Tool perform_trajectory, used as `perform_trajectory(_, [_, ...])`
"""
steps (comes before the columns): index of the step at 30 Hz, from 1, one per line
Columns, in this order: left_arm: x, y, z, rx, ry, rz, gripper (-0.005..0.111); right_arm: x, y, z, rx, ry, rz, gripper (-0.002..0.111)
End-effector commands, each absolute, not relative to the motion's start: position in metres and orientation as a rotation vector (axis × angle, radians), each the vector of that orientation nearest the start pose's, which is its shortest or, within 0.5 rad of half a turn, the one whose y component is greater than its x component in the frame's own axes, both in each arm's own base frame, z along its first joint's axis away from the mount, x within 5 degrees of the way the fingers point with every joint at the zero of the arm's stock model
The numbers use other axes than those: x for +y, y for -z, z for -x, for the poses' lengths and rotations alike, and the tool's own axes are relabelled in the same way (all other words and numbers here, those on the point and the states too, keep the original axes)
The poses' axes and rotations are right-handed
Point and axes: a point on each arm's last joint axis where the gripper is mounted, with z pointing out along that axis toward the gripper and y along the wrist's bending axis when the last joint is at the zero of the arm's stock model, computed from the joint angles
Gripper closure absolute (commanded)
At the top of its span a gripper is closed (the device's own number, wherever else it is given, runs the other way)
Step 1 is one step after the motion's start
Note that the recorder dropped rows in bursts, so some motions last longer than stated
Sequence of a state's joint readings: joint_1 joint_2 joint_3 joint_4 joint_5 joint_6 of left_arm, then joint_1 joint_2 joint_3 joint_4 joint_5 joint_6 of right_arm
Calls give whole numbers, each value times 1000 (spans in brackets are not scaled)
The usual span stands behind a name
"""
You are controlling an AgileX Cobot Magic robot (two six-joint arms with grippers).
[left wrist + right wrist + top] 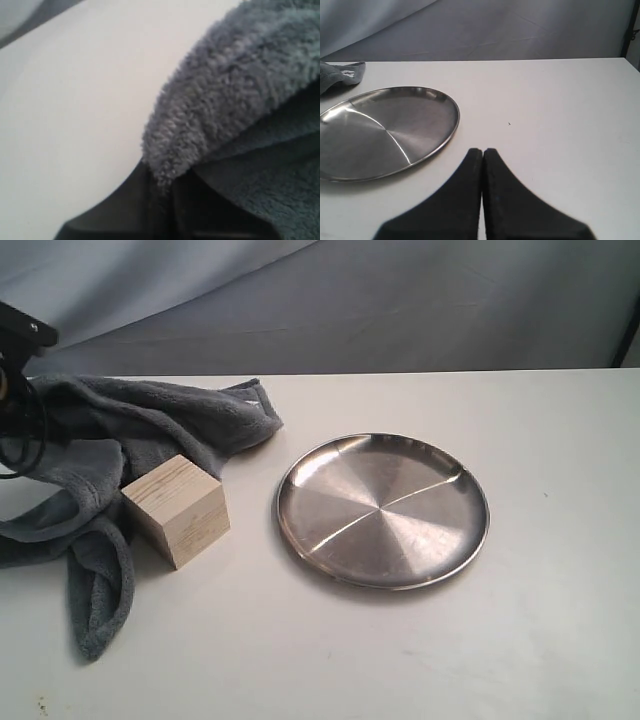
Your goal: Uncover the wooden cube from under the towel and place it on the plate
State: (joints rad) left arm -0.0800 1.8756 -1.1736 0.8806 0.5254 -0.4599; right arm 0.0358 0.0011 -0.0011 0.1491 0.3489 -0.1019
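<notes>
The uncovering half of the task is looking done. The pale, light-tan wooden cube point(178, 510) is sitting in the open on the white table point(520, 640), its top and two sides fully showing. The fluffy dark grey-blue fleece towel point(150, 425) is lying bunched behind it and to its left. One fold of the cloth is lying against or just beside the cube's left side, but nothing is covering it. The round, shiny brushed-steel plate point(383, 510) is resting near the cube on its right, apart from it, and is carrying nothing.

The left gripper point(162, 192) is pinching a fold of the towel, its dark jaws pressed together on the fleece, as the left wrist view is showing. The right gripper point(482, 151) is hovering over bare table beside the plate's rim, its jaws closed flat against each other and holding nothing.

Judging from this layout, the whole second half is remaining. The towel is needing to be let go, and the cube is waiting to be grasped, carried across the gap and set down inside the plate's rim.
</notes>
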Motion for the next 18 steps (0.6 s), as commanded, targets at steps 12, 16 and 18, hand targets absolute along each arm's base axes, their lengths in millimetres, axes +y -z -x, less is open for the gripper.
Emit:
perform_trajectory(12, [12,-125,-383,2750,-696,-135,91,7,-182,-53,1831,-105,35,108])
perform_trajectory(16, [12,-135,-383,2727,-682,-118,59,7,-182,-53,1831,-105,35,108])
perform_trajectory(18, [12,-141,-383,2715,-671,-89,42,7,-182,-53,1831,-105,35,108])
